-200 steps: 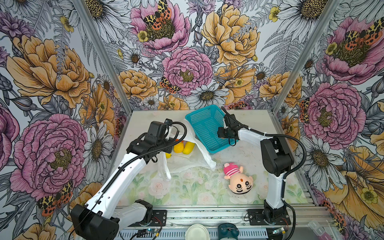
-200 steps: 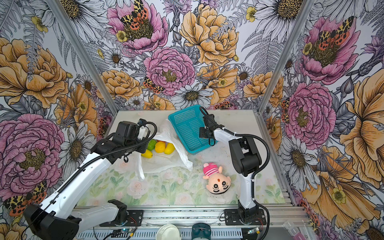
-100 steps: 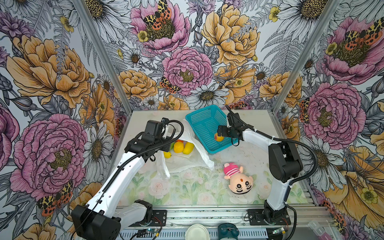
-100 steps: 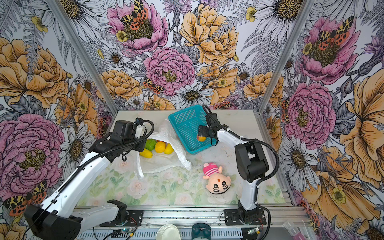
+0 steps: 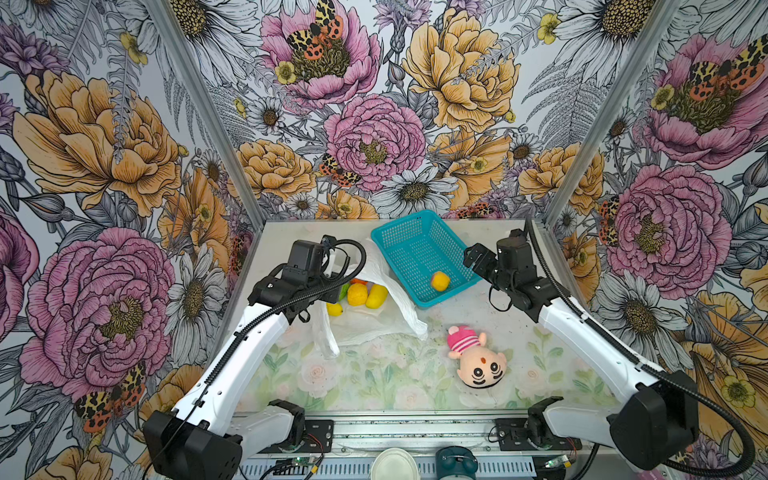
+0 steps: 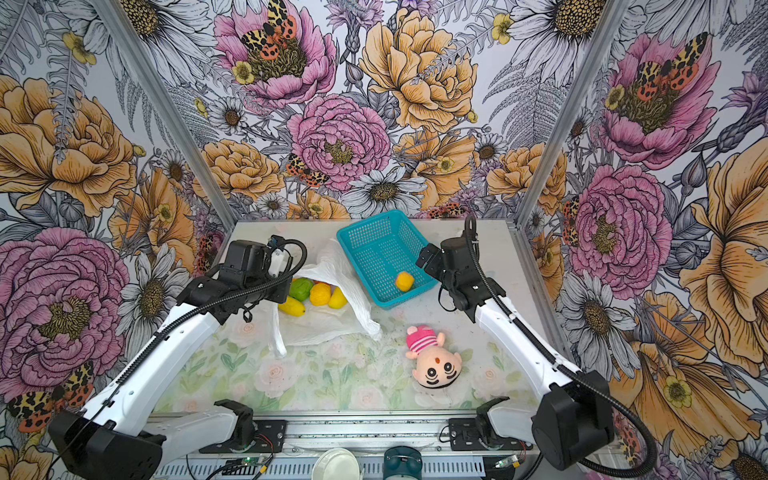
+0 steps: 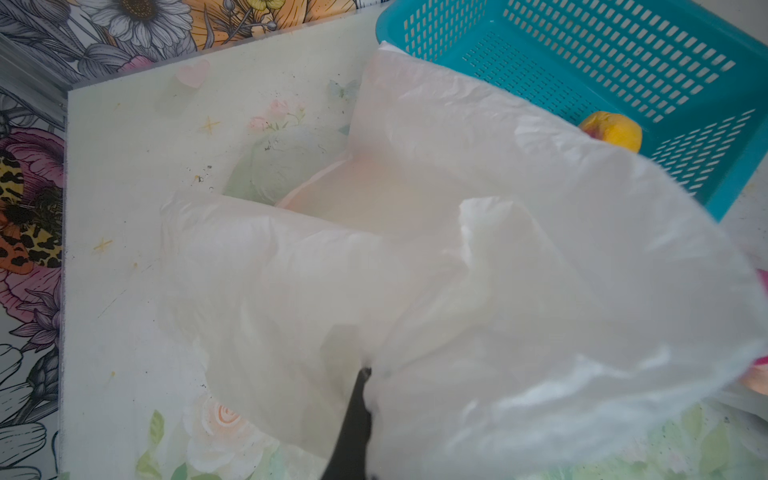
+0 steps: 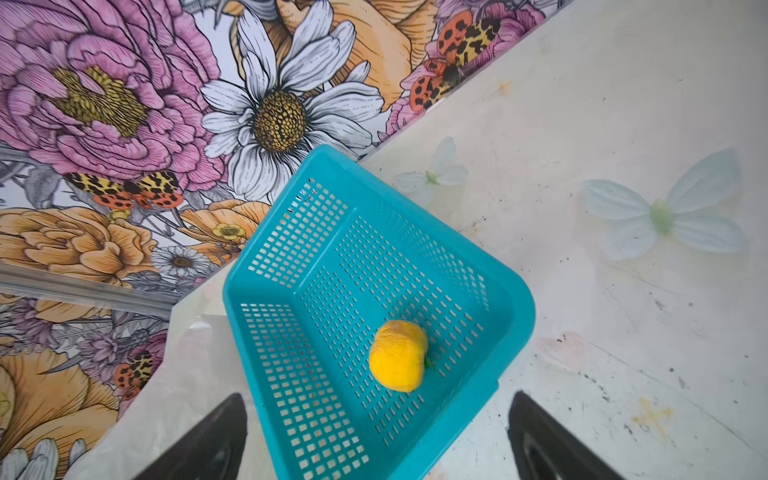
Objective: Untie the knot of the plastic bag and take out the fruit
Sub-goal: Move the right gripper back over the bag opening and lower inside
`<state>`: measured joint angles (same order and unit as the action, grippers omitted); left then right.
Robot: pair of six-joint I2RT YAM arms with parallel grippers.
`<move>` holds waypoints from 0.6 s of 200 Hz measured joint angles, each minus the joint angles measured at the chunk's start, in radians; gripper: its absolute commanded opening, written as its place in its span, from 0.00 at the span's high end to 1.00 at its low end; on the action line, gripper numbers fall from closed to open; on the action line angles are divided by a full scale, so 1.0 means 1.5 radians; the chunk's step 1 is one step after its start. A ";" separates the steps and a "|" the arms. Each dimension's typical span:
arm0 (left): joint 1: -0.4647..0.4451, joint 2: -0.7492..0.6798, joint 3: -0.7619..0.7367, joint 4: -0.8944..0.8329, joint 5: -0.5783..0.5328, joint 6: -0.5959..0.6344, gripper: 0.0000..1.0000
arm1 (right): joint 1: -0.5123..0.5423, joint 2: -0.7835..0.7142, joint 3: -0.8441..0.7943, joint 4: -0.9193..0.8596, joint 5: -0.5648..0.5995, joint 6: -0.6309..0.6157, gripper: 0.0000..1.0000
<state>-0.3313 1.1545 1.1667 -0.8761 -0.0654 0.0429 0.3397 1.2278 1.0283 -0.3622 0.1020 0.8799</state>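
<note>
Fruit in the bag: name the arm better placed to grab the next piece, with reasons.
Right, probably. The right gripper is open and empty beside the basket; the left gripper is shut on the plastic bag, lifting its mouth open over the fruit.

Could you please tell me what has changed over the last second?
The right gripper opened, dropped the yellow-orange fruit into the teal basket and drew back to the right of it. The left gripper stays shut on the plastic bag, the other fruit remain in it, and the plush doll has not moved.
</note>
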 measured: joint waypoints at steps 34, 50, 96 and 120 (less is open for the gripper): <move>-0.009 -0.016 -0.005 -0.008 -0.019 -0.010 1.00 | -0.015 -0.086 -0.007 0.013 -0.041 -0.005 0.01; -0.013 -0.021 -0.008 -0.012 -0.024 -0.010 1.00 | -0.016 -0.124 -0.025 0.030 -0.077 -0.034 0.00; 0.049 -0.014 -0.019 -0.011 0.013 -0.020 1.00 | 0.024 -0.111 -0.011 0.060 -0.220 -0.127 0.02; 0.048 -0.014 -0.024 -0.011 0.026 -0.025 1.00 | 0.143 -0.119 -0.011 0.063 -0.192 -0.187 0.18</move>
<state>-0.2596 1.1332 1.1313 -0.8928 -0.0269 0.0055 0.5545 1.0492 1.0115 -0.2684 -0.1864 0.5987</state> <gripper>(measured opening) 0.050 0.894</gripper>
